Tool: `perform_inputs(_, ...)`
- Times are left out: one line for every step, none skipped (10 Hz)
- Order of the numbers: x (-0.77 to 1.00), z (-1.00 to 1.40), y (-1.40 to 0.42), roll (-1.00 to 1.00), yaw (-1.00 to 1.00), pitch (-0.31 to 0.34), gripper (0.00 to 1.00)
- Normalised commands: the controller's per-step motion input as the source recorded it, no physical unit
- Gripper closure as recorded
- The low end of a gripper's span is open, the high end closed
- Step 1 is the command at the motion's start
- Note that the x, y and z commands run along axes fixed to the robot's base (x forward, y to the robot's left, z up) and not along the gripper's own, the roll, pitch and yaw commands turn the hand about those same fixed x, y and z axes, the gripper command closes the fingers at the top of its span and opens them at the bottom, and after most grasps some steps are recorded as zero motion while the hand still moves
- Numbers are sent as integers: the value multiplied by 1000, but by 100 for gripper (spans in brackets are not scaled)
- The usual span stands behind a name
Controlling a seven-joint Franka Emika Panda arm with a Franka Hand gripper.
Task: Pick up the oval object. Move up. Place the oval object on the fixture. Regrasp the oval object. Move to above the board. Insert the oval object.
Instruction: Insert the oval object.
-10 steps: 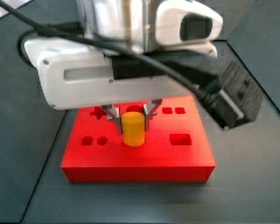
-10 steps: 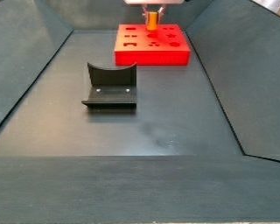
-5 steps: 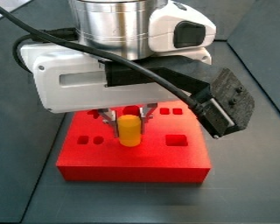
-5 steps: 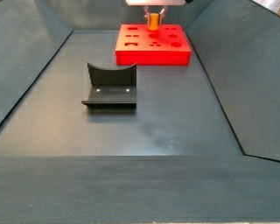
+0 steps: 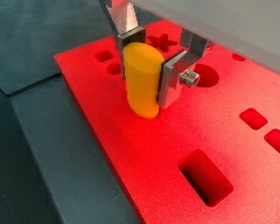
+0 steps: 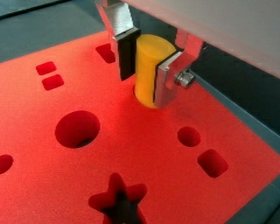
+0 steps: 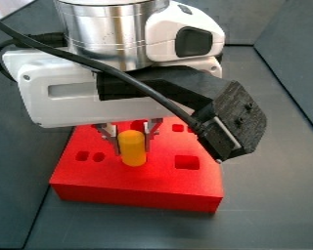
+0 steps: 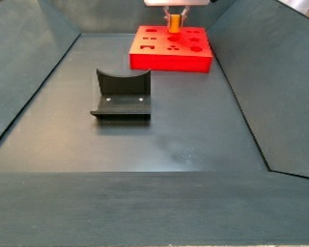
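My gripper [image 5: 150, 74] is shut on the oval object [image 5: 140, 87], a yellow-orange peg held upright between the silver fingers [image 5: 175, 80]. In a wrist view the oval object [image 6: 149, 61] has its lower end down at the top of the red board [image 6: 60, 96], seemingly at the mouth of a cut-out. In both side views the gripper [image 7: 130, 132] [image 8: 176, 12] hangs over the board [image 7: 94, 181] [image 8: 170, 60], with the peg [image 7: 130, 148] [image 8: 176, 19] between the fingers. The dark fixture [image 8: 121, 96] stands alone on the floor, well away from the board.
The board carries a star hole [image 5: 163, 39], a long slot [image 5: 206, 175] and a round hole [image 6: 78, 129] near the peg. Sloping dark walls [image 8: 35, 87] enclose the floor. A black camera box [image 7: 231, 117] and cables stick out from the wrist.
The gripper with the peg has stayed at about the same height over the board and drifted a little sideways. The board seems to have shifted a touch with it. The fixture has not moved.
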Motion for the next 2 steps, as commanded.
perform_inputs(0, 0, 0, 0, 0, -11, 100)
perform_inputs(0, -26, -120, 19, 94, -14, 100)
